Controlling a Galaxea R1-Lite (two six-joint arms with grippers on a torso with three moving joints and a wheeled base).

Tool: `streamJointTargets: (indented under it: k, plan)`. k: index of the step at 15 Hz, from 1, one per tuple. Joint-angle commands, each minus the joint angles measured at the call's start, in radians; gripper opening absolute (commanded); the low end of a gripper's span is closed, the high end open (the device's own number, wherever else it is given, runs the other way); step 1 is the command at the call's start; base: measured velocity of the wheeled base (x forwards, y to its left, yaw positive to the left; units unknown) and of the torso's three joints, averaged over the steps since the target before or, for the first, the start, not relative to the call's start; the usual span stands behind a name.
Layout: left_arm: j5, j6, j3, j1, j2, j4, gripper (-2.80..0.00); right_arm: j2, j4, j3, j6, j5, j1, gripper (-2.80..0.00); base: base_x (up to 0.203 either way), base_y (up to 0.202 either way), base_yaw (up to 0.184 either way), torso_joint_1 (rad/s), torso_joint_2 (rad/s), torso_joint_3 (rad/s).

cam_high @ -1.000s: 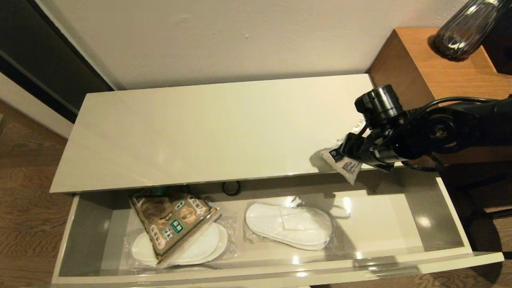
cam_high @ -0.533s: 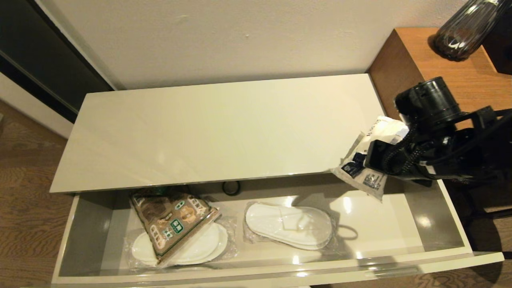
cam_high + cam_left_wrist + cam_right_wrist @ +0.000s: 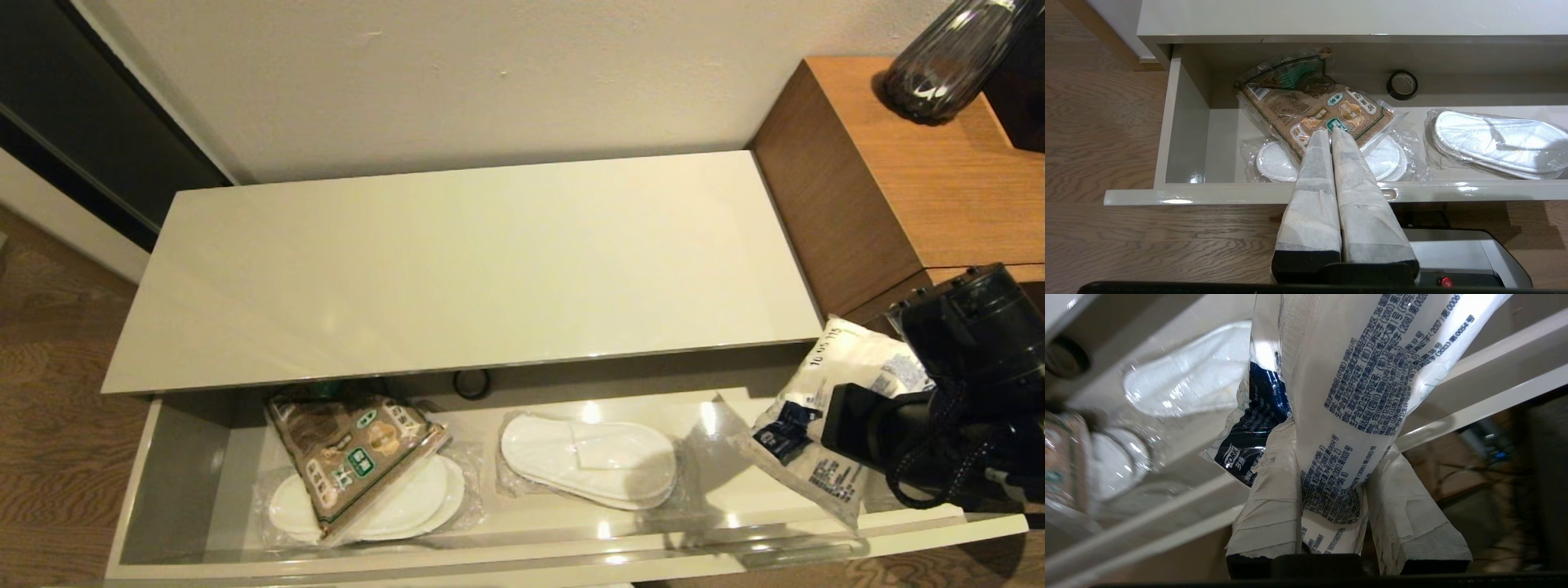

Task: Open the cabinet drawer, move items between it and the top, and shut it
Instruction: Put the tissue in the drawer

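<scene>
In the open cabinet drawer (image 3: 914, 527), from nine o'clock: snack bag (image 3: 351, 457) lying on one wrapped slippers pair (image 3: 408, 506), tape roll (image 3: 473, 382) at back, second slippers pair (image 3: 589, 461) center. Left tool (image 3: 1331, 131), jaws pressed together, empty, hovers before the drawer front. At three o'clock, right tool (image 3: 1331, 457) clamps tissue pack (image 3: 849, 384) over the drawer's right end. Bench top (image 3: 457, 269) bare.

The cabinet top (image 3: 457, 269) is glossy cream-beige, and the open drawer (image 3: 163, 457) is greyish beige inside. At lower left, the snack bag (image 3: 351, 453) is brown with green and white labels. The slippers (image 3: 588, 461) are white. At right, the tissue pack (image 3: 824, 408) is white with a dark blue label. The tape roll (image 3: 473, 382) is black.
</scene>
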Motion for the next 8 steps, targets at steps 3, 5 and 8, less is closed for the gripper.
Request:
streamJointTargets:
  k: [3,5,8]
  plan:
    - [0.0,0.001,0.0,0.0,0.002,-0.001,-2.8,0.084,-0.063,0.022,0.088,-0.015,-0.044,-2.8,0.0,0.0,0.0,0.0,0.0,0.0]
    - [0.0,-0.001,0.0,0.0,0.002,-0.001,-2.8,0.124,-0.07,0.023,0.132,-0.04,-0.083,-2.8,0.0,0.0,0.0,0.0,0.0,0.0]
    - [0.001,-0.001,0.0,0.0,0.002,-0.001,-2.8,0.178,-0.143,0.06,0.173,-0.044,-0.133,-2.8,0.0,0.0,0.0,0.0,0.0,0.0]
